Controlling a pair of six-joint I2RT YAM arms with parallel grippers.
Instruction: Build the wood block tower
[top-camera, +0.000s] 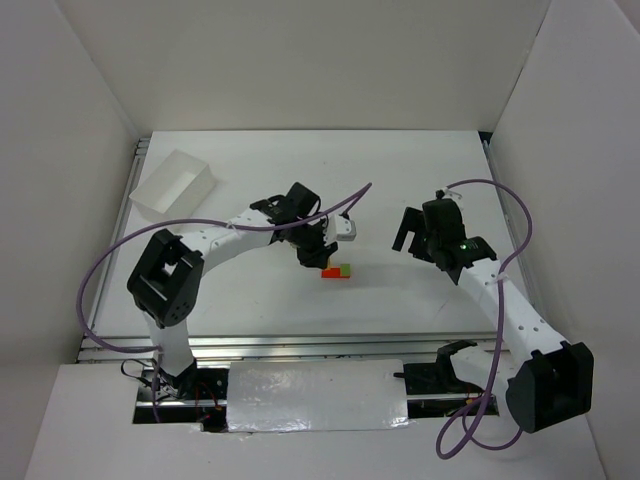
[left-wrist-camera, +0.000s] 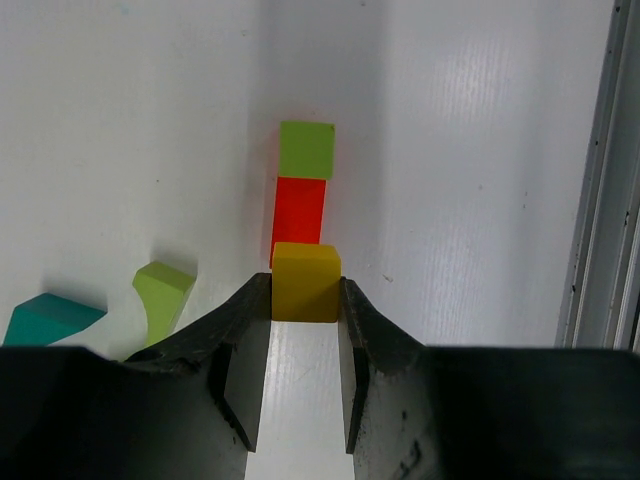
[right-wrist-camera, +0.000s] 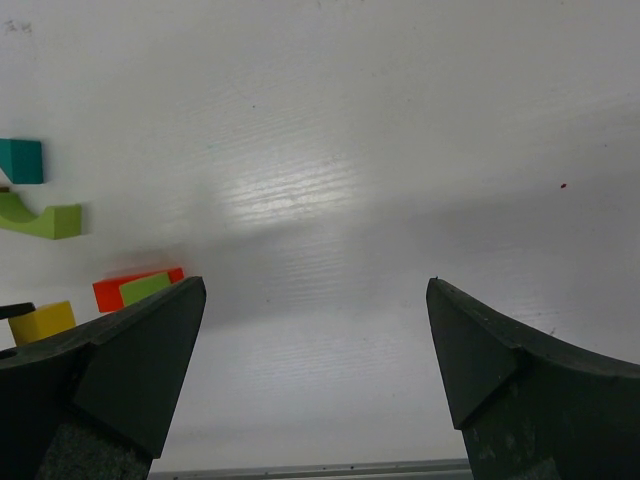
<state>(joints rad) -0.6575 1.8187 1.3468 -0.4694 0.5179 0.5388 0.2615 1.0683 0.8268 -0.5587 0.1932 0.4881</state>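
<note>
Box: white box (top-camera: 175, 183), far-left corner of the table, thin translucent walls, open top, interior shows plain white.
Left gripper (left-wrist-camera: 305, 300): nearly closed, black fingers pinch the yellow block (left-wrist-camera: 306, 280) by its two side faces.
Yellow block: small cube, matte paint, sharp edges. Sits at the near end of the red block (left-wrist-camera: 299, 210); can't tell if they touch.
Red block: flat rectangle lying on the table, mid-table.
Green block (left-wrist-camera: 306, 148): lime square, touching the far end of the red one.
Loose pieces: green arch piece (left-wrist-camera: 163, 290) with a curved cut-out, and a teal wedge (left-wrist-camera: 50, 318) with a sloped top. Both lie left of the row and apart from it.
Right gripper (right-wrist-camera: 314, 285): spread wide, holding nothing, over bare table, well apart from the blocks.
Table (right-wrist-camera: 400, 150): white, smooth, faint ribbing, glossy glare patch.
</note>
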